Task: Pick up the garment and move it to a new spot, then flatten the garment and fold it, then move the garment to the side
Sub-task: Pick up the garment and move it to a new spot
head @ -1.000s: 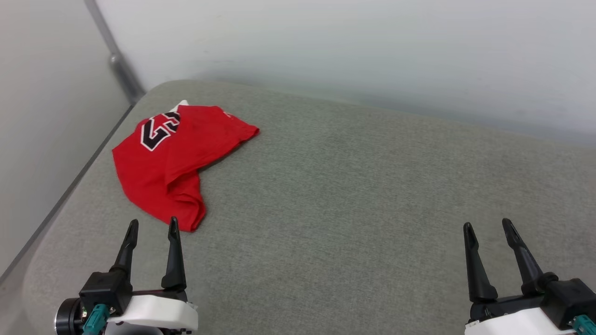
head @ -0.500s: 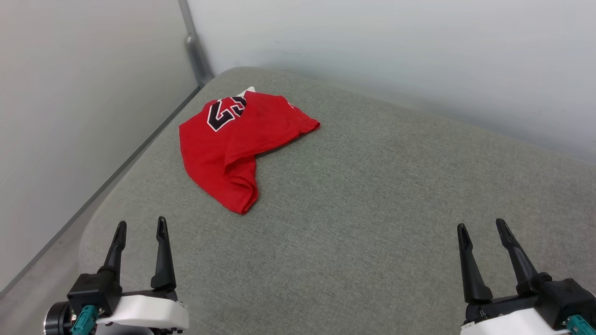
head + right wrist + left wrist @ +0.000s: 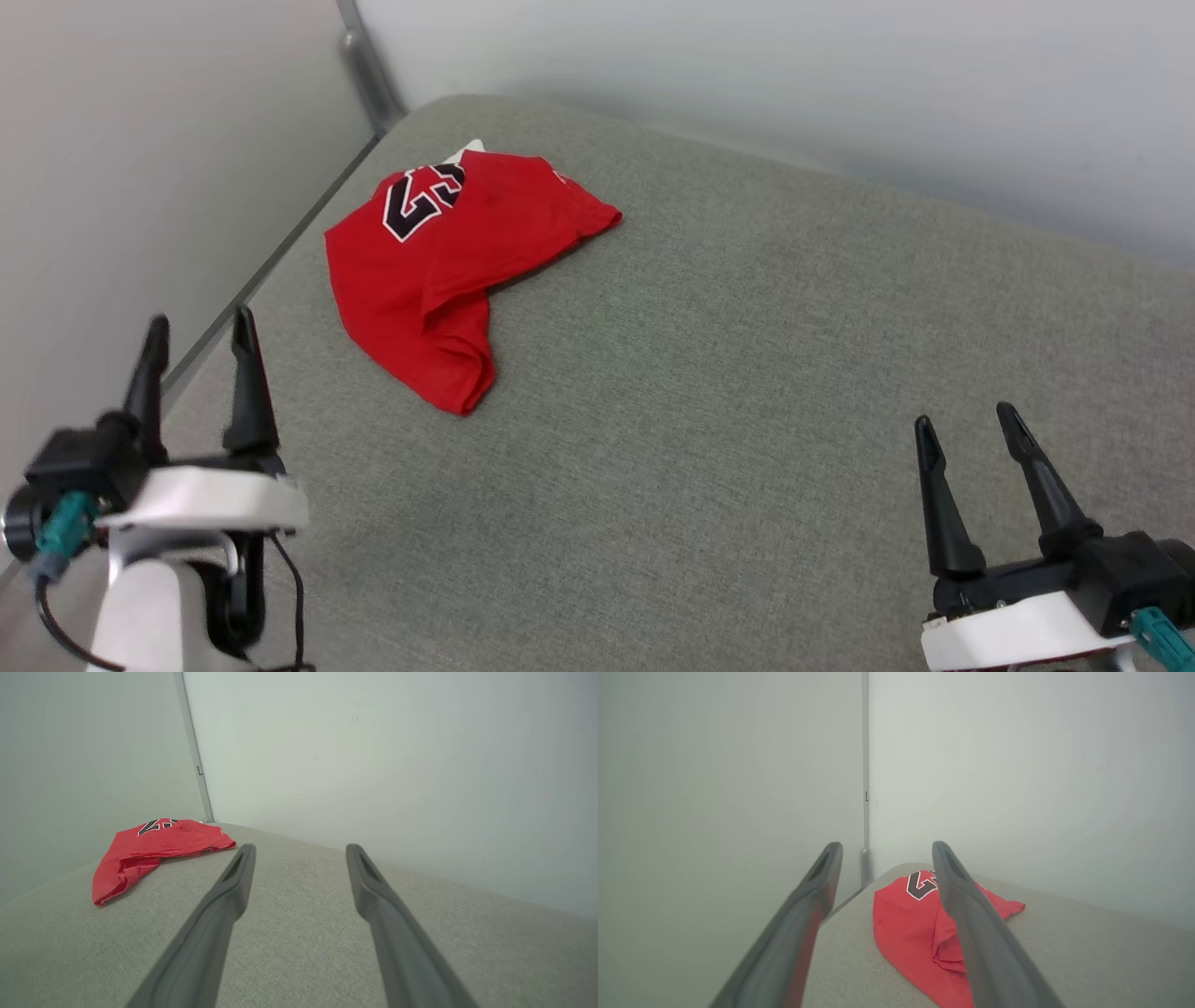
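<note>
- Now, your left claw [image 3: 200, 322] has its two dark fingers apart with nothing between them; it hangs over the left edge of the grey padded surface [image 3: 747, 373] and touches no cloth
- Your right claw [image 3: 963, 418] is likewise spread and empty, held well above the near right part of the pad
- From the left claw, the garment [image 3: 439, 271] lies near, ahead and a little to the right; in the left wrist view it sits almost straight down the line of the fingers, and the right finger crosses in front of part of it
- From the right claw it is well apart, far off to the left and ahead, so I'd judge the left arm is the one you should reach with
- The garment lies crumpled in the far left corner of the pad, near where the two walls meet; its long axis runs from a bunched near tip away toward that corner, with a flatter flap spreading to the right at the far end
- That near tip is the closest cloth to the left claw and probably your easiest pinch
- Writing: black, white-outlined numerals at the far end read as "23", though a fold cuts the second figure; no brand or label can be made out
</note>
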Controlling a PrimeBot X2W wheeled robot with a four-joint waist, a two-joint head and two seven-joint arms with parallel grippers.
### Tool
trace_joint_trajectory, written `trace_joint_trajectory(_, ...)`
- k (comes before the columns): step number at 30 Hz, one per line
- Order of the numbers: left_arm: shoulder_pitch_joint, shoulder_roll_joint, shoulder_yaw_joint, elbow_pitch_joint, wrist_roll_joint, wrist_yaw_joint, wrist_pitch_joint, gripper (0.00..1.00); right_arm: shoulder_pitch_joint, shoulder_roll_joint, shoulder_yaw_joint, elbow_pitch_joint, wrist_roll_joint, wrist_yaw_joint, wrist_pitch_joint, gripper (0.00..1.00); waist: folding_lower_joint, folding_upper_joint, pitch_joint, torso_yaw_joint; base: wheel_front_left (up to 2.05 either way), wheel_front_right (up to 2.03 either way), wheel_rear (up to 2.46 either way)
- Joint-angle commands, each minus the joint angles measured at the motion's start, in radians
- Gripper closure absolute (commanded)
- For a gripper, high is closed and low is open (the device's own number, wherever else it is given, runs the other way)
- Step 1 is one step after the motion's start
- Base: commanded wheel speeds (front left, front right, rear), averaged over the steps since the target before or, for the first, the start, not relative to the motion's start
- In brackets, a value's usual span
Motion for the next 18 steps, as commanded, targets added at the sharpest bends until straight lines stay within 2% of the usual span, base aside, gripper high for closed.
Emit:
trace_joint_trajectory(1,-0.061,0.020,0.004,0.010,0.000,-0.008,-0.002,0.00,-0.025,0.001,0.000,-0.008,-0.018,0.000,-0.002,0.00,0.0000,0.0000,0.048,-0.027,0.00,0.00,0.00)
trace_joint_trajectory(3,-0.134,0.047,0.015,0.035,-0.022,-0.015,-0.002,0.00,-0.044,0.001,-0.003,-0.015,-0.035,0.000,-0.002,0.00,0.0000,0.0000,0.089,-0.046,0.00,0.00,0.00)
trace_joint_trajectory(7,-0.316,0.145,0.027,0.097,-0.070,-0.020,-0.002,0.00,-0.095,0.001,-0.029,-0.035,-0.078,0.000,-0.002,0.00,0.0000,0.0000,0.199,-0.102,0.00,0.00,0.00)
trace_joint_trajectory(13,-0.501,0.309,-0.041,0.206,-0.133,-0.020,0.006,0.00,-0.135,-0.005,-0.061,-0.061,-0.101,0.000,-0.002,0.00,0.0000,0.0000,0.308,-0.159,0.00,0.00,0.00)
trace_joint_trajectory(14,-0.549,0.355,-0.064,0.249,-0.176,-0.020,0.044,0.00,-0.146,-0.009,-0.071,-0.067,-0.103,0.000,-0.002,0.00,0.0000,0.0000,0.333,-0.176,0.00,0.00,0.00)
trace_joint_trajectory(18,-0.647,0.442,-0.131,0.305,-0.310,-0.020,0.176,0.00,-0.172,-0.015,-0.085,-0.087,-0.109,0.000,-0.002,0.00,0.0000,0.0000,0.386,-0.207,0.00,0.00,0.00)
